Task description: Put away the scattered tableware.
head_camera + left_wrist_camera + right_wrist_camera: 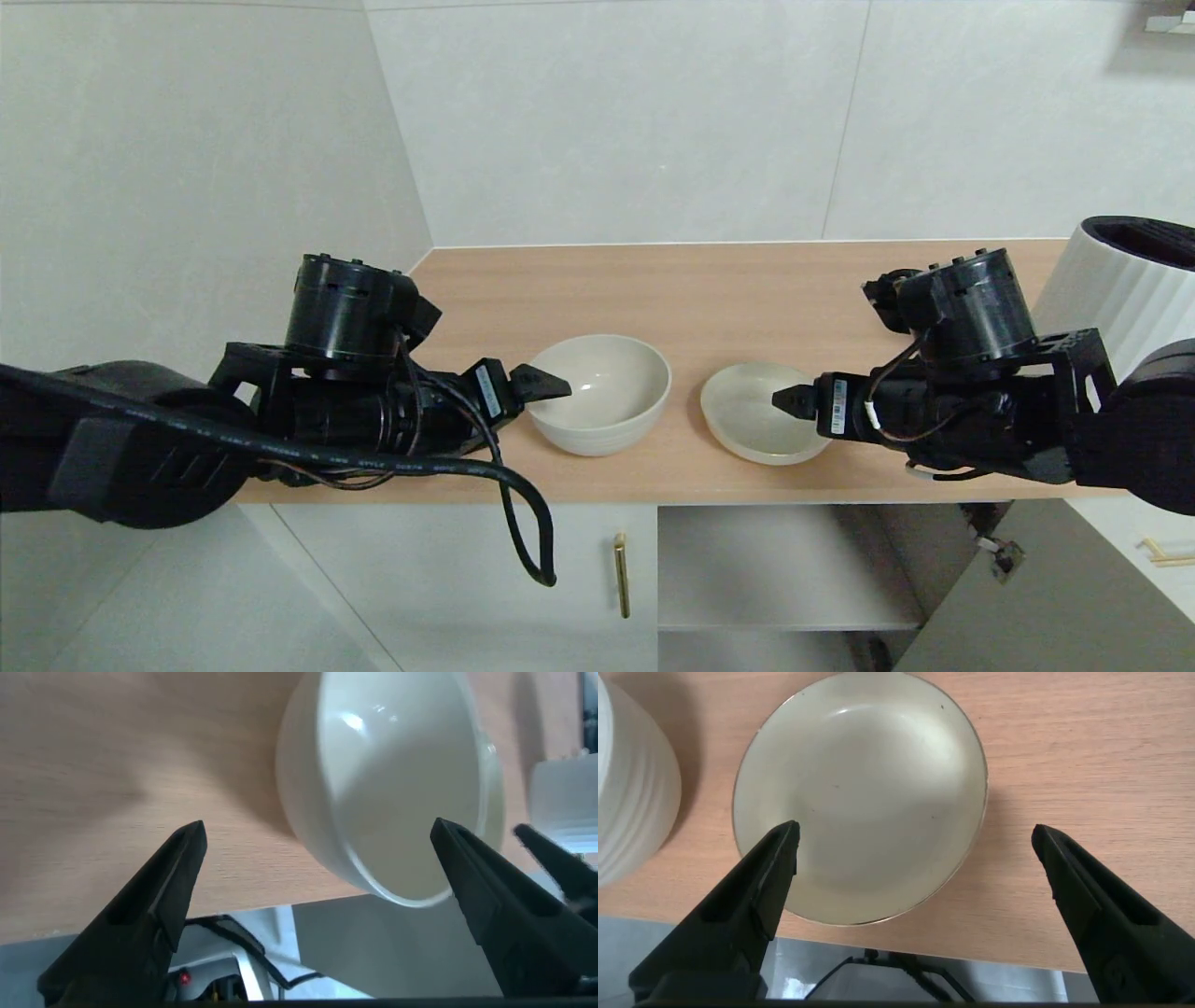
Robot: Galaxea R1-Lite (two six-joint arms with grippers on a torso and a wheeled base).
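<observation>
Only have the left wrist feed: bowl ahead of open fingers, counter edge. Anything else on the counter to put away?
Observer: Yes, a shallow plate sits to the right of the bowl, apart from it.
Operator: Right arm?
Observer: The right gripper is at the shallow plate, fingers open.
Operator: Cabinet below open?
Observer: The compartment under the shallow plate stands open; the left door beside it is shut.

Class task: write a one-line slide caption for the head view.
Left hand at a deep bowl, right hand over a shallow dish, on a wooden counter.
</observation>
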